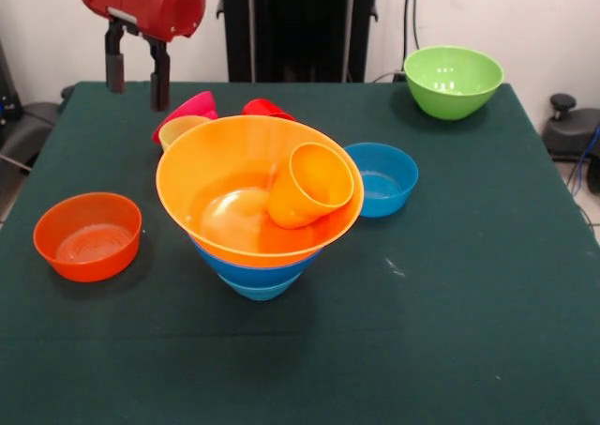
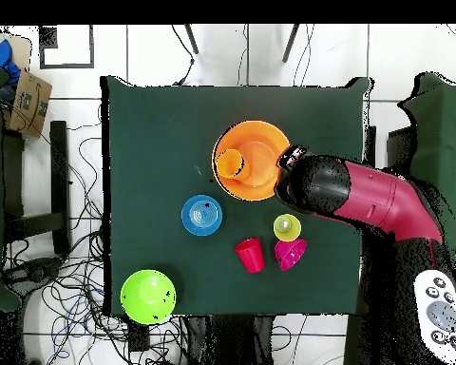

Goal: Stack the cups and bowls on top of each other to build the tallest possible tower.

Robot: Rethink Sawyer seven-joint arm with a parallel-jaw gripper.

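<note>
The tower stands mid-table: a small light-blue bowl [image 1: 261,290] lowest, a large blue bowl [image 1: 246,265] on it, and the widest yellow-orange bowl [image 1: 225,195] [image 2: 260,162] on top. An orange-yellow cup [image 1: 314,186] [image 2: 230,163] lies on its side inside the top bowl. My gripper [image 1: 137,76] hangs open and empty above the table's left side, near the tower. Behind the tower are a magenta bowl [image 1: 190,109] [image 2: 291,253], a yellow cup [image 1: 178,129] [image 2: 287,226] and a red cup [image 1: 265,109] [image 2: 250,255].
A shallow orange bowl [image 1: 89,235] sits at the left; in the overhead view my arm [image 2: 365,198] hides it. A small blue bowl [image 1: 382,177] [image 2: 202,215] sits right of the tower. A large lime green bowl [image 1: 453,80] [image 2: 147,296] stands in the far right corner.
</note>
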